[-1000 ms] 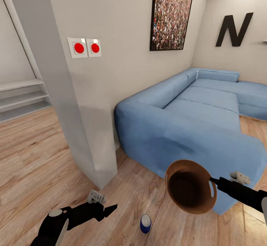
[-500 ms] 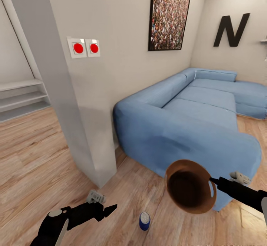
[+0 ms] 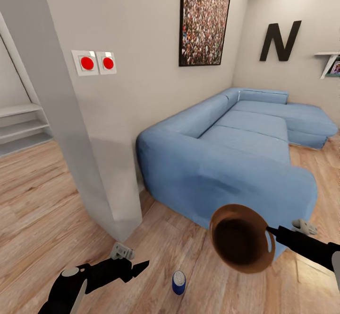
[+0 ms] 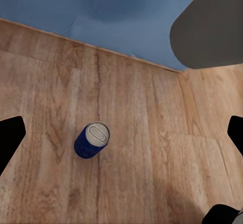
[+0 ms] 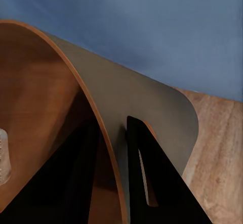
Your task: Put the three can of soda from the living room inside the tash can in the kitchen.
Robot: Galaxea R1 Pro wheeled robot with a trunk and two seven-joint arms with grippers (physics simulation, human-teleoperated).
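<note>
The right arm's fingers [image 5: 139, 153] pinch the rim of the trash can [image 3: 242, 244], one inside, one outside, holding it tipped above the wood floor [image 3: 38, 210]. The left fingers [image 4: 10, 138] spread wide, empty, over the blue soda can [image 3: 178, 283] standing upright near the blue sofa [image 3: 236, 158]

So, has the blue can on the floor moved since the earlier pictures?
No. The blue can keeps its spot on the floor near the wall corner and the sofa; all three slid left together, so the camera moved.
</note>
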